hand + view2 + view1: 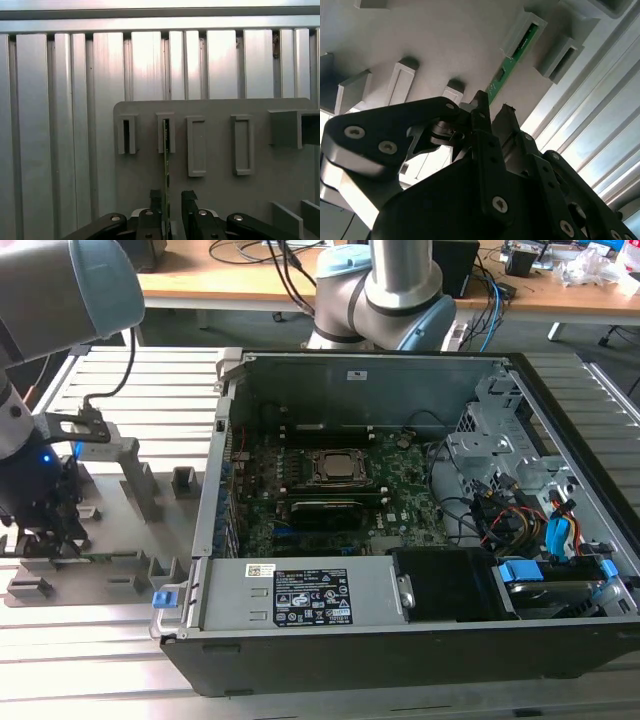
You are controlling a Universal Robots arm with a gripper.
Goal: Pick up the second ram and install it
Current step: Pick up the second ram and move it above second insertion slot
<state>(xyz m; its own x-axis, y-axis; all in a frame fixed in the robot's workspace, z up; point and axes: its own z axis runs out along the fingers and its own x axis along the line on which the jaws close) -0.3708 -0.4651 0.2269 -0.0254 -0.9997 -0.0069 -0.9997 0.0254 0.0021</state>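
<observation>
A ribbed silver aluminium table (pixel 120 680) spans the exterior view. On it, across the centre and the exterior view's right, lies a black desktop computer case (pixel 400 650) with its side open, showing a broad green motherboard (pixel 400 502) inside. Beside the case, toward the exterior view's left, a flat grey fixture plate (pixel 130 510) with raised rectangular holders rests on the table. The grey and pale blue robot arm (pixel 60 290) comes down from the upper left corner of that frame to the black end effector (pixel 45 535), low over the plate at the far lower left.

In both wrist views the end effector (pixel 171 199) (pixel 493 107) has its fingers (pixel 155 200) apart, one on each side of the second ram (pixel 166 165) (pixel 512 57). This thin green circuit-board stick stands on edge on the plate, its far end seated in one grey holder (pixel 165 131). A gap shows between it and one finger.
</observation>
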